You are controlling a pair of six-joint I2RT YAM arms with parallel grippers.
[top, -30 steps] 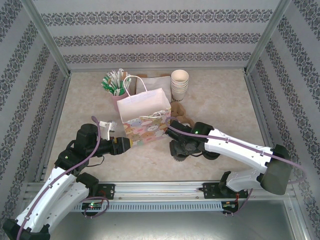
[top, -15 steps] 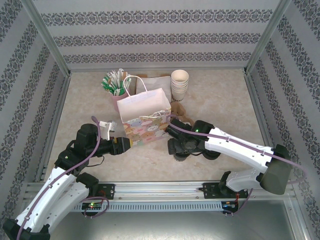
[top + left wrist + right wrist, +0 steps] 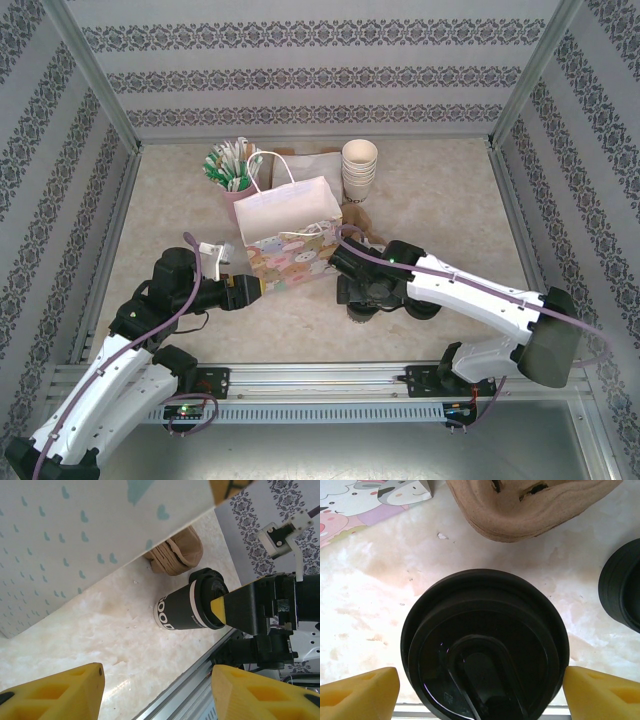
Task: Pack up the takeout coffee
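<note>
While the right claw (image 3: 480,696) is hanging straight over the takeout coffee (image 3: 485,645), a dark paper cup with a round black plastic lid, its yellow fingers (image 3: 357,694) are standing spread, one to each side of the lid. Pads are sitting just beside the rim. I'm not seeing a pinch, and contact is too close to call.

The cup is standing upright on the pale marbled table (image 3: 440,200). Its long axis is vertical, running in line with the claw's approach, so it's lying dead centre below the claw, between the fingers. The right arm is the nearer one by far.

The left claw (image 3: 245,290) is sitting at the near-left corner of the pastel animal-print paper gift bag with white handles (image 3: 290,235), fingers spread, gripping nothing.

My read: the next move is calling for a squeeze, then a lift clear of the bag's top edge. The bag is standing just left of and beyond the right claw, mouth open upward.

A brown moulded-pulp cup carrier (image 3: 535,510) is lying just ahead of the right claw, near the cup but apart. A second round black thing (image 3: 622,590) is showing off the right finger's side, and I can't tell what it is. The stack of cream paper cups (image 3: 359,170) and the pink holder of green-and-white packets (image 3: 230,175) are standing well beyond the claw, behind the bag.

The risk as I'm judging it is the bag rim or handles catching the cup on the way over.
</note>
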